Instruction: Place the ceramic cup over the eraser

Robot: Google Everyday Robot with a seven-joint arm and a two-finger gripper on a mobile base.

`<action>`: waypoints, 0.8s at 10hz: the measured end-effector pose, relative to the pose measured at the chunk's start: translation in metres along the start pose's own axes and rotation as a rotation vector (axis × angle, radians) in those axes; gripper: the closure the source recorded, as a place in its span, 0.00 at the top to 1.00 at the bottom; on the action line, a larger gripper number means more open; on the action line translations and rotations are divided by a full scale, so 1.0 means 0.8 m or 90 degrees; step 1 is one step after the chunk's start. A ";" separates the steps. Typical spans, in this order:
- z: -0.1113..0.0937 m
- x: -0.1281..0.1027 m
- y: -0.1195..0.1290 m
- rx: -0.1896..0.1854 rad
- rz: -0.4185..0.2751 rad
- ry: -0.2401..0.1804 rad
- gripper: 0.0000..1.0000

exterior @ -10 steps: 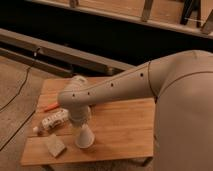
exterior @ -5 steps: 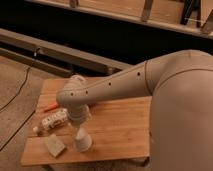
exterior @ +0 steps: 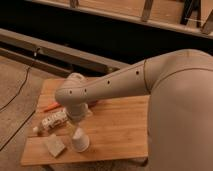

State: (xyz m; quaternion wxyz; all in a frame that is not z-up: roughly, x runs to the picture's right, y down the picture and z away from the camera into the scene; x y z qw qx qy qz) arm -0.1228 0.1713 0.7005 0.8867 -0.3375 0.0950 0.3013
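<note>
The ceramic cup [exterior: 80, 141] is small, white and tapered, with its wider end down near the front edge of the wooden table [exterior: 120, 130]. My gripper [exterior: 76, 128] is right above the cup, at its top, at the end of the beige arm that reaches in from the right. The eraser, a beige block [exterior: 55, 145], lies flat on the table just left of the cup, close to it but apart.
A white patterned bottle-like object [exterior: 52, 121] lies on its side to the left of the gripper. An orange pen [exterior: 51, 106] lies behind it. A pale rounded part of my arm shows at the table's far edge. My arm covers the table's right side.
The gripper and the cup have moved slightly left, closer to the beige block. The other objects have not moved.
</note>
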 end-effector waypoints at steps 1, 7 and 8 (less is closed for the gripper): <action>-0.007 -0.004 -0.008 0.005 0.018 -0.009 0.80; -0.042 -0.024 -0.071 0.010 0.169 -0.087 0.80; -0.042 -0.024 -0.071 0.010 0.169 -0.087 0.80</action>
